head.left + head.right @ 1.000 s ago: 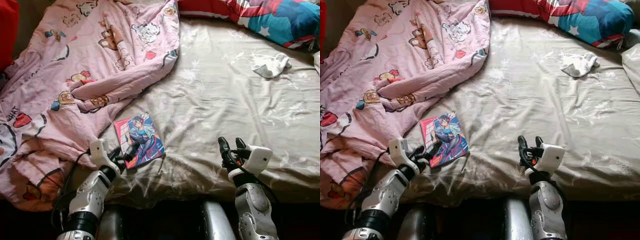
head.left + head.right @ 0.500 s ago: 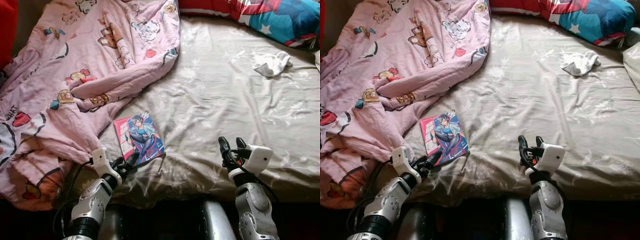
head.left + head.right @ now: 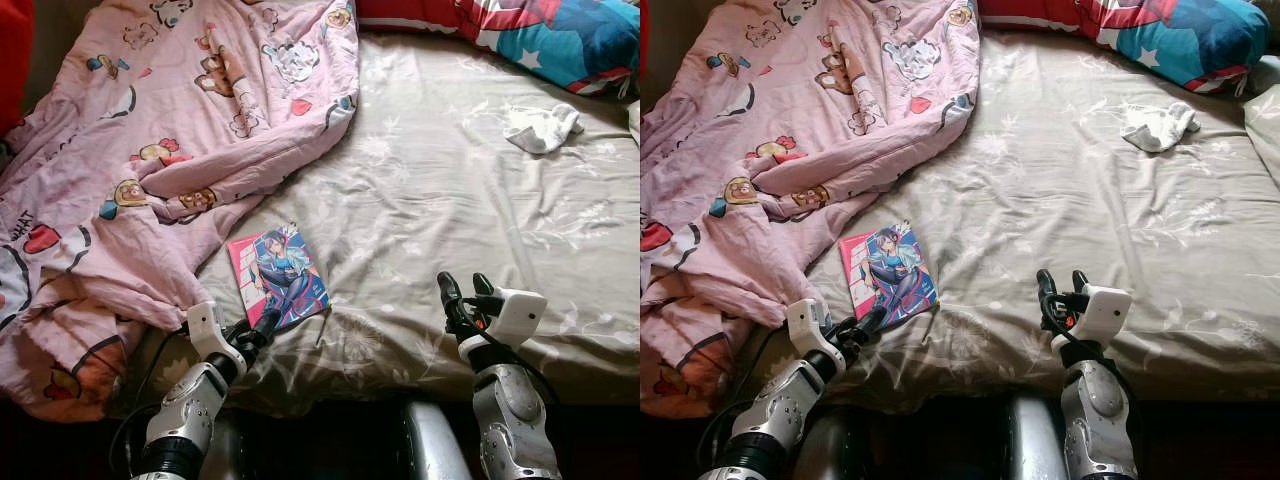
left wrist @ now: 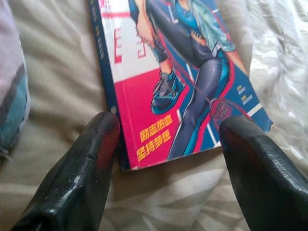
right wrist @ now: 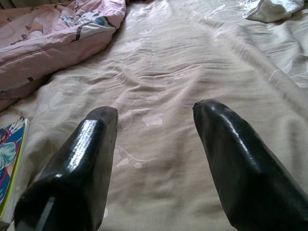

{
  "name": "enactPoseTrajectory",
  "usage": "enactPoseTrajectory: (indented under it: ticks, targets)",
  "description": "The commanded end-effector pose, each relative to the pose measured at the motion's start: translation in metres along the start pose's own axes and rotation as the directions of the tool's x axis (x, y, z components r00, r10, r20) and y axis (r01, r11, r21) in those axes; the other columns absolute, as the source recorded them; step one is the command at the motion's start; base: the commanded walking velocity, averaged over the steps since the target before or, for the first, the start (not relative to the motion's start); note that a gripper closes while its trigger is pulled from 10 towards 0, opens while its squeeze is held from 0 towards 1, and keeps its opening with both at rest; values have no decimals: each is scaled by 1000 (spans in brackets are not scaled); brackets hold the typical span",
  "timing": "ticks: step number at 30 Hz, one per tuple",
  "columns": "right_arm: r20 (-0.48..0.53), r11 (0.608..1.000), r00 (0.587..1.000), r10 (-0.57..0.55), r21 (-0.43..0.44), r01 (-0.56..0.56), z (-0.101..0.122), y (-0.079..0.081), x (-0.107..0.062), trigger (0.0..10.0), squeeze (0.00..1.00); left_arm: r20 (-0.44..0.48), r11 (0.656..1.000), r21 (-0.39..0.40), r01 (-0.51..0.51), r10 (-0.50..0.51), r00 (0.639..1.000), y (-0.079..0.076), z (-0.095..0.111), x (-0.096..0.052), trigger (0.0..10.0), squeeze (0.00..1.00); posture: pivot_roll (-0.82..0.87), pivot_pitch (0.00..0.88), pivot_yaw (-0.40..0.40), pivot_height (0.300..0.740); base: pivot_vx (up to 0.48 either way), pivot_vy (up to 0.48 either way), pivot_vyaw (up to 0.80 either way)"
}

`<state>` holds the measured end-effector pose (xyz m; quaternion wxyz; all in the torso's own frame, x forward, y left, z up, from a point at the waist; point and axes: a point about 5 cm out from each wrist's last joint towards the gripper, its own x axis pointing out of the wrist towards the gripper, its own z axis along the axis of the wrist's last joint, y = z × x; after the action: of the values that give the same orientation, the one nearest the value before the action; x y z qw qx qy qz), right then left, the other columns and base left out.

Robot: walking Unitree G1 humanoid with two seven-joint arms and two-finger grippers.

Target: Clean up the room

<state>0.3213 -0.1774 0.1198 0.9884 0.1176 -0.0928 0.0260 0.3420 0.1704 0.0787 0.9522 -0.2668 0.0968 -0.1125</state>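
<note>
Left eye view: comic book (image 3: 277,278) flat on the beige bed (image 3: 450,200), just beside the pink blanket (image 3: 150,150); left claw (image 3: 258,333) at its near edge, right claw (image 3: 462,297) apart over bare sheet. Left wrist view: fingers (image 4: 82,168) spread, flanking the book's near edge. Right wrist view: fingers (image 5: 77,173) spread, gripping nothing; white cloth (image 5: 269,8) far off.

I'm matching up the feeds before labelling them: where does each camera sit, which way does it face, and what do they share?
Left eye view: on the head, facing forward and down at the bed; both silver arms show, left gripper at the book, right gripper over the sheet.
Right eye view: its stereo twin, same scene.
Left wrist view: on the left wrist, looking along its open fingers at the book's near edge.
Right wrist view: on the right wrist, looking along its open fingers across the bed.
Shared: all four show the book; three show the pink quilt and white cloth.
</note>
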Motion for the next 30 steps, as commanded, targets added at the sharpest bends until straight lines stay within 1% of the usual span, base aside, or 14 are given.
enactPoseTrajectory:
  ticks: [1, 7, 8, 9, 12, 14, 18, 22, 23, 25, 28, 30]
  targets:
    - [-17, 1000, 1000, -2, -1, 2, -3, -2, -4, 10000, 0, -29, 999, -21, -30, 30, 999, 6, -11, -4, 10000, 0, -51, 328, -9, 574, 0, 0, 0]
    - [-17, 1000, 1000, -1, -6, 1, -1, -4, -4, 10000, 0, -34, 999, -32, -37, 36, 999, 6, -14, -4, 10000, 0, -60, 334, -18, 574, 0, 0, 0]
    - [-17, 1000, 1000, -1, -7, 1, -1, -4, -4, 10000, 0, -37, 998, -45, -38, 36, 999, 7, -15, -4, 10000, 0, -62, 335, -21, 574, 0, 0, 0]
    - [-19, 1000, 1000, 0, -10, -1, -1, -4, -4, 10000, 0, -45, 996, -81, -36, 33, 998, 7, -18, -4, 10000, 0, -69, 338, -25, 574, 0, 0, 0]
    - [-20, 1000, 1000, 2, -13, -3, 0, -5, -4, 10000, 0, -57, 991, -134, -32, 24, 998, 7, -23, -4, 10000, 0, -79, 340, -32, 574, 0, 0, 0]
    - [-20, 1000, 1000, 3, -20, -3, 2, -8, -5, 10000, 0, -71, 978, -208, -34, 19, 997, 8, -30, -5, 10000, 0, -90, 344, -40, 574, 0, 0, 0]
    - [-22, 1000, 1000, 2, -26, -2, 3, -10, -6, 10000, 0, -80, 971, -234, -36, 18, 997, 9, -36, -7, 10000, 0, -98, 351, -50, 574, 0, 0, 0]
    - [-30, 999, 1000, 8, -31, -9, 3, -10, -6, 10000, 0, -74, 951, -308, -1, -23, 997, 7, -41, -8, 10000, 0, -105, 359, -64, 574, 0, 0, 0]
    - [-32, 999, 999, 10, -30, -11, 3, -9, -6, 10000, 0, -83, 949, -315, 3, -31, 996, 6, -44, -9, 10000, 0, -105, 359, -65, 574, 0, 0, 0]
    - [-35, 999, 999, 17, -30, -18, 3, -7, -5, 10000, 0, -115, 954, -300, 2, -38, 993, 5, -51, -11, 10000, 0, -109, 361, -68, 574, 0, 0, 0]
    - [-34, 999, 999, 21, -30, -22, 5, -7, -5, 10000, 0, -129, 952, -307, 16, -59, 990, 3, -56, -12, 10000, 0, -112, 363, -71, 574, 0, 0, 0]
    - [-38, 999, 999, 22, -33, -23, 5, -7, -5, 10000, 0, -179, 965, -261, 25, -74, 981, 2, -64, -14, 10000, 0, -112, 363, -71, 574, 0, 0, 0]
